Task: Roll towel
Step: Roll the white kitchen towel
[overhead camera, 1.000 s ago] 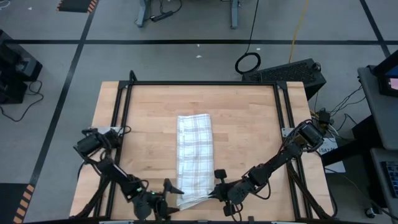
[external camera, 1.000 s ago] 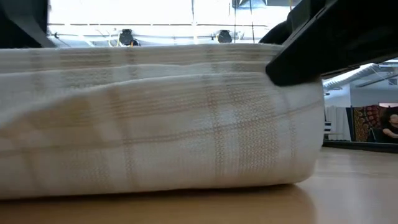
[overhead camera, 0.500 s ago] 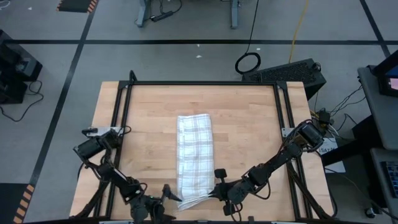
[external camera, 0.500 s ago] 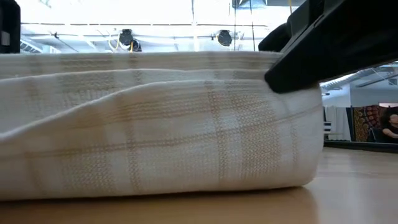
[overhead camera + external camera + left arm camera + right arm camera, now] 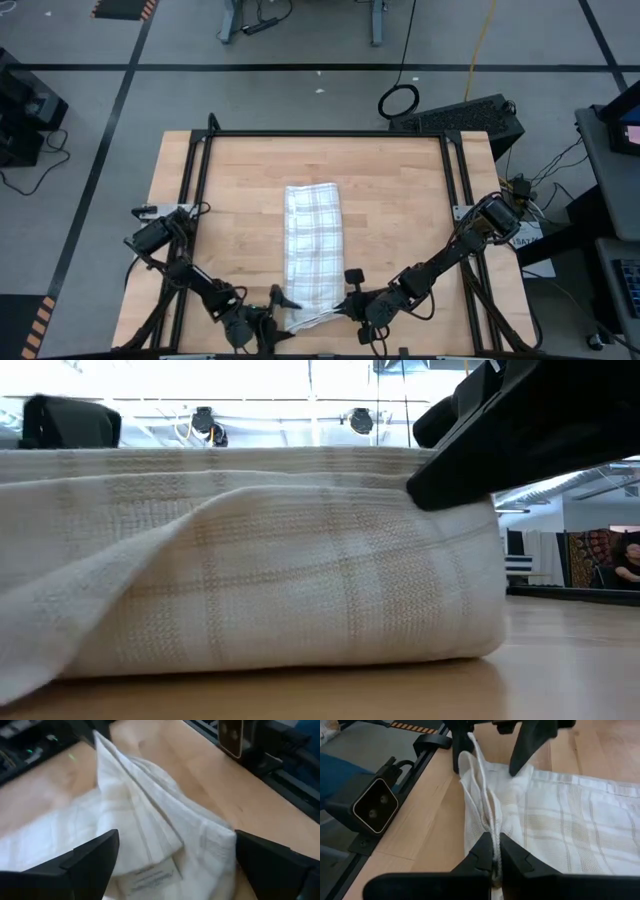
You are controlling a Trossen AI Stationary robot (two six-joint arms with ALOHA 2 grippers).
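Two dark, slender six-joint arms, seen from above: the left arm (image 5: pixel 185 275) and right arm (image 5: pixel 440 265) are built of black tubular links with bulkier rounded joints and thin cabling at their bases. Each wrist ends in a matte-black two-finger gripper; the right gripper (image 5: pixel 493 854) has smooth, wedge-shaped fingers (image 5: pixel 516 855).
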